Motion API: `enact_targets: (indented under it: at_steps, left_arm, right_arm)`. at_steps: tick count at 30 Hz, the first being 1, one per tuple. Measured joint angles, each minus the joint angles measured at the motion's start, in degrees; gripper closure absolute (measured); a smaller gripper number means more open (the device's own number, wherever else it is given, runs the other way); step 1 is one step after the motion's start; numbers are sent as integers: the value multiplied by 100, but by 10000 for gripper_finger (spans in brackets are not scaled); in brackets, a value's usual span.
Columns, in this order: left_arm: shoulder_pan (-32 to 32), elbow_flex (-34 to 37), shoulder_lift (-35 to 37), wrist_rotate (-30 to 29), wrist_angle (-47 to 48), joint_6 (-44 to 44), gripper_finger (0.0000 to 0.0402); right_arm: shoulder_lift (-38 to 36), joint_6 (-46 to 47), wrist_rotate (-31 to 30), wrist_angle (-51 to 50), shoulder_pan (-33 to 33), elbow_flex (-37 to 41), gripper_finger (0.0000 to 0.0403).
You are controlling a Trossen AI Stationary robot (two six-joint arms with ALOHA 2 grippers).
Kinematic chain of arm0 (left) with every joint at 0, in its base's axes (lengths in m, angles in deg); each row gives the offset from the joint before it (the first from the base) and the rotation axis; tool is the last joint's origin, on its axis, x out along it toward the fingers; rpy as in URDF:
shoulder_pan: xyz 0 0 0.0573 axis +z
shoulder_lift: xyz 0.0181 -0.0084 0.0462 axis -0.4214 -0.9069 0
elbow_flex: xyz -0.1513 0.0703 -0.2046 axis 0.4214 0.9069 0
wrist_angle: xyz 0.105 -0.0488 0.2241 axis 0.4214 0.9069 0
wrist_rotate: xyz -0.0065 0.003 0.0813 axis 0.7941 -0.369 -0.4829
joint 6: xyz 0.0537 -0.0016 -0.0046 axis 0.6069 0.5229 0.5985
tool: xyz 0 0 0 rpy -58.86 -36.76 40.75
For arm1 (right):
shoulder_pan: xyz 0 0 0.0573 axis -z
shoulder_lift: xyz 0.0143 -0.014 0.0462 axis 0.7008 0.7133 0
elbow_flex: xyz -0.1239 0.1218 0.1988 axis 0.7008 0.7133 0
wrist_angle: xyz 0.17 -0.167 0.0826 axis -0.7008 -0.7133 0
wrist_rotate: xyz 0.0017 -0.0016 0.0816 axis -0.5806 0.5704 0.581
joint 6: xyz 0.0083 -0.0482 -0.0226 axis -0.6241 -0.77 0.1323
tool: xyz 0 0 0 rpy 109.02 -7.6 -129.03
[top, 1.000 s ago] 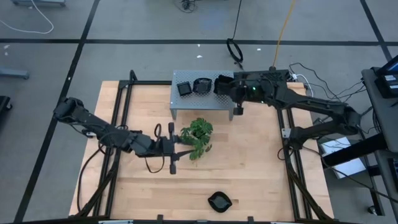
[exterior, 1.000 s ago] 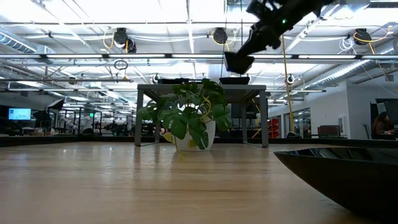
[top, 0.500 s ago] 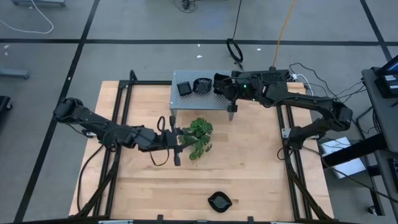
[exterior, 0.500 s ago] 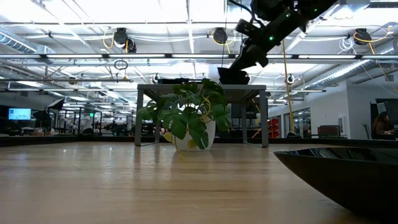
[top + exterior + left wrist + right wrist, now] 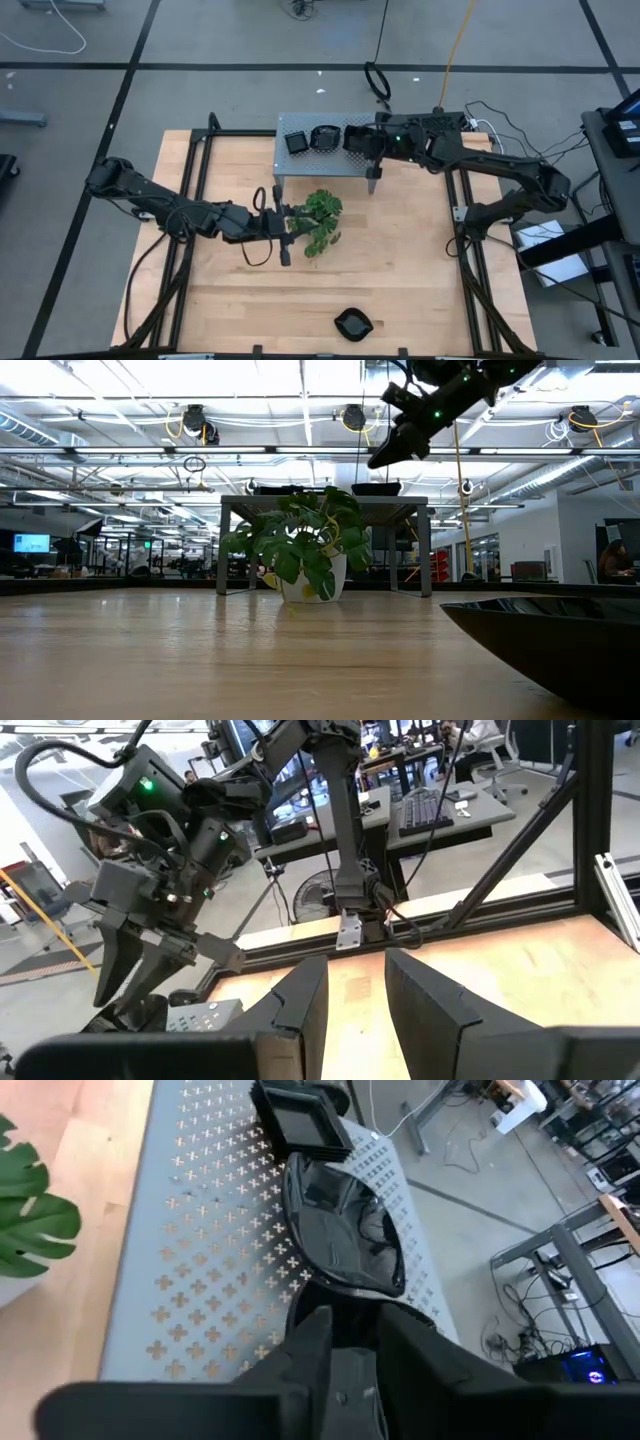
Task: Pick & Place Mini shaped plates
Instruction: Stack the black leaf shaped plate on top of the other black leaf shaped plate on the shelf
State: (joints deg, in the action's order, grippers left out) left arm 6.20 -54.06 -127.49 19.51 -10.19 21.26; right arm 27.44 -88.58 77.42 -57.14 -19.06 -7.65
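Note:
Glossy black mini plates sit on the grey perforated shelf (image 5: 310, 165): a square stack (image 5: 300, 1120), a wavy-edged dish (image 5: 345, 1230) and a third plate (image 5: 335, 1293) at the shelf's right end. My right gripper (image 5: 355, 1312) hovers just above that third plate, open by a narrow gap; the low view shows the gripper (image 5: 378, 460) lifted clear of the plate (image 5: 377, 488). One more wavy plate (image 5: 352, 323) rests on the table near its near edge. My left gripper (image 5: 292, 225) waits high above the plant, open by a narrow gap (image 5: 355, 970).
A green leafy plant in a white pot (image 5: 318, 215) stands on the table in front of the shelf, well below my left gripper. The shelf stands on legs (image 5: 222, 550) at the table's far side. Bare wood lies between the plant and the near plate.
My right gripper came down onto the shelf's right end with a black plate, let it go there and rose again; the plate stays on the shelf. My left gripper shifted a little toward the far edge, staying high above the plant.

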Motion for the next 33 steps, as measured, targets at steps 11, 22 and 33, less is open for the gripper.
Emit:
enact_targets:
  at_steps: [11, 22, 33]
  left_arm:
    - [0, 0, 0, 2, 48, -114, 293]
    - [0, 2, 0, 9, 452, -899, 293]
    - [0, 2, -2, 84, 780, -1915, 293]
  right_arm:
    - [-629, 759, -172, -273, -528, 2, 283]
    - [-1014, 2239, 471, -1300, -2469, 46, 296]
    - [-899, 3484, 467, 1755, -4681, 1981, 273]
